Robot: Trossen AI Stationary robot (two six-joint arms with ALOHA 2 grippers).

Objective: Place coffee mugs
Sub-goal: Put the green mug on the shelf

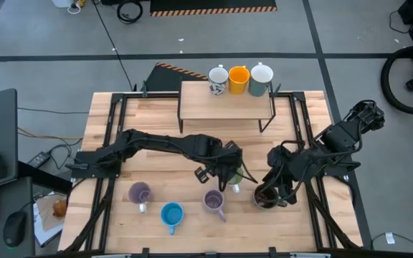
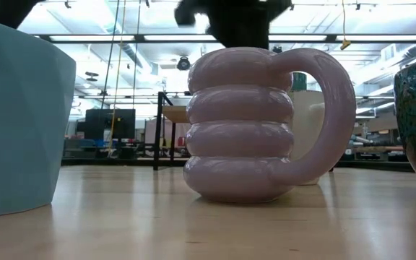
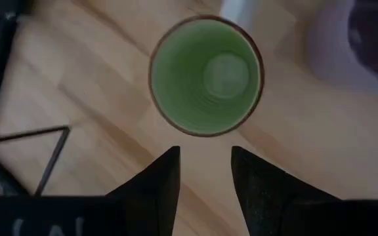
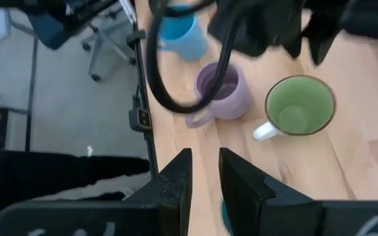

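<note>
The green mug (image 3: pixel 207 75), green inside with a white handle (image 4: pixel 262 132), stands upright on the table. My left gripper (image 3: pixel 205 164) hovers open just above it (image 1: pixel 229 172), touching nothing. My right gripper (image 4: pixel 205 174) is open with a narrow gap and stands over the dark mug (image 1: pixel 267 197), which shows by its fingers. A ribbed purple mug (image 2: pixel 240 126), a blue mug (image 1: pixel 171 214) and a second purple mug (image 1: pixel 140 193) stand along the near side. On a raised shelf (image 1: pixel 224 107), a patterned white mug (image 1: pixel 219 80), an orange mug (image 1: pixel 239 79) and a white mug (image 1: pixel 262 77) stand in a row. My right gripper comes at the dark mug from above, but its own fingers and wrist hide the mug's rim, so I cannot tell whether it touches it. The mug stands on the table.
The shelf's thin black legs (image 1: pixel 266 122) stand at the table's far middle. Black frame rails (image 1: pixel 113 122) run along both side edges of the table. Bare wood lies between the shelf and the mugs. The purple mug (image 4: pixel 222 92) sits close beside the green one.
</note>
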